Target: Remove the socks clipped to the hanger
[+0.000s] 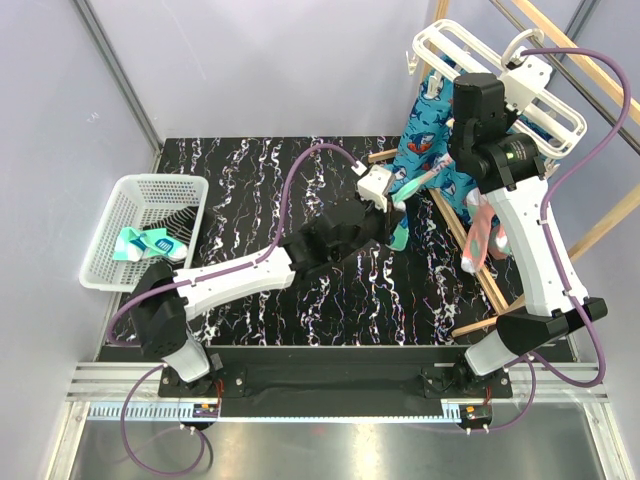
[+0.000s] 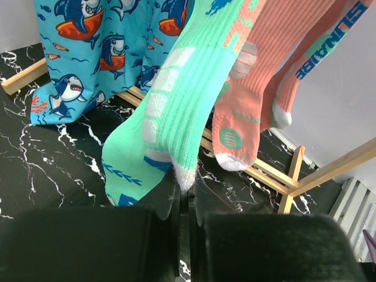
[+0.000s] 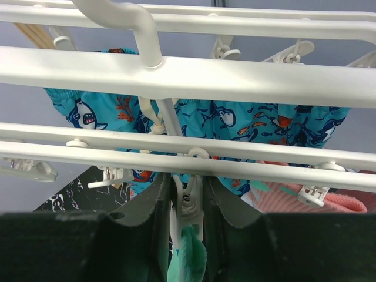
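Left jaws pinch mint-green sock (image 2: 176, 111), perhaps its white heel.

Hanger bars (image 3: 235, 76) and dangling clips (image 3: 111, 174) are blocking passage overhead; shark-print swim shorts and a mint-green sock (image 2: 176, 111) are curtaining the wooden frame (image 2: 343, 163) — open surface (image 1: 230, 170) is stretching left toward the basket (image 1: 105, 230).

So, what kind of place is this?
Likely a robotics lab cell: two robot arms bolted to a black marbled table, bare panel walls, and socks clipped to a white hanger.
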Motion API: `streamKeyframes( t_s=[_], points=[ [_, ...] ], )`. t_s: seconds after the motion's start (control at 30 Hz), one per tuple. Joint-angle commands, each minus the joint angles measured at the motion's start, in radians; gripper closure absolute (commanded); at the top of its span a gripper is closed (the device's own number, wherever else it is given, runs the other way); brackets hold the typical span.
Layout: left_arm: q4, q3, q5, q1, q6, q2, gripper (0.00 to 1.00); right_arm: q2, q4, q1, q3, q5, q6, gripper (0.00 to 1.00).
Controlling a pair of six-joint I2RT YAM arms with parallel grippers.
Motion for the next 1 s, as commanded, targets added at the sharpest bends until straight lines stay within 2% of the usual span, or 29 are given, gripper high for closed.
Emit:
streamKeyframes(
  t_s=[0.0, 0.53, 0.73, 0.8, 0.87, 0.9, 0.97],
  points=[
    [0.065, -0.016, -0.029, -0.007, -0.014, -0.041, 1.00, -0.035, 0.023, -0.007, 0.014, 0.009, 0.008, 1.00],
    [0.059, -0.025, -0.047, -0.007, -0.013, -0.051, 1.00, -0.031, 0.020, -0.009, 0.017, -0.012, 0.008, 1.00],
    [-0.045, -0.050, -0.147, 0.010, -0.078, -0.145, 1.00, -0.038, 0.008, -0.009, 0.016, -0.053, 0.009, 1.00],
    [-0.101, -0.059, -0.155, 0.041, -0.092, -0.203, 1.00, -0.043, 0.006, -0.007, 0.016, -0.087, 0.009, 0.91],
    [-0.136, -0.071, -0.135, 0.106, -0.109, -0.248, 1.00, -0.052, 0.003, -0.009, 0.016, -0.113, 0.009, 0.75],
    [-0.165, -0.088, -0.097, 0.137, -0.132, -0.298, 1.00, -0.052, -0.005, -0.009, 0.017, -0.135, 0.008, 0.63],
    [-0.223, -0.108, -0.063, 0.238, -0.164, -0.349, 1.00, -0.057, -0.017, -0.009, 0.019, -0.159, 0.000, 0.52]
  ],
)
